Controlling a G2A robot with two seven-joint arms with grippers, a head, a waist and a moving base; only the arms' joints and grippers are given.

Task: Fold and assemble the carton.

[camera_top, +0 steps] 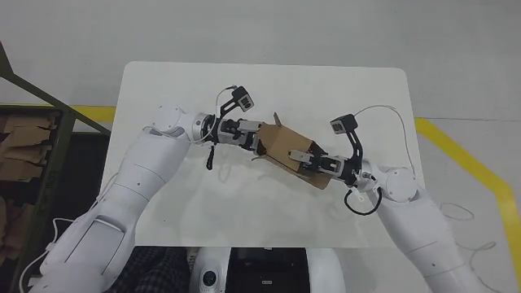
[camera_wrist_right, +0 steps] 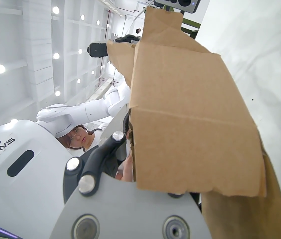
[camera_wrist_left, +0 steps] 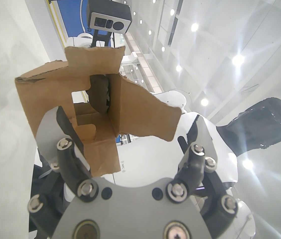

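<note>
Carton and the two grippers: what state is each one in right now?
carton, partly folded, end flaps loose, between both grippers
left gripper, open, straddling a carton flap
right gripper, shut, against the carton

Open white table (camera_top: 342,89) runs along the far side of the carton (camera_top: 285,148) and along the near edge, which gives the widest room for a pass. The carton sits mid-table with both ends blocked: the left gripper (camera_top: 253,141) is at one end and the right gripper (camera_top: 304,158) at the other, and their arms bar the approach from either side. Between the left gripper's spread fingers (camera_wrist_left: 67,128) a cardboard flap (camera_wrist_left: 152,115) fills part of the gap — the space beside the other finger is free. A rack (camera_top: 32,150) of cardboard stands just off the table's left edge.
</note>
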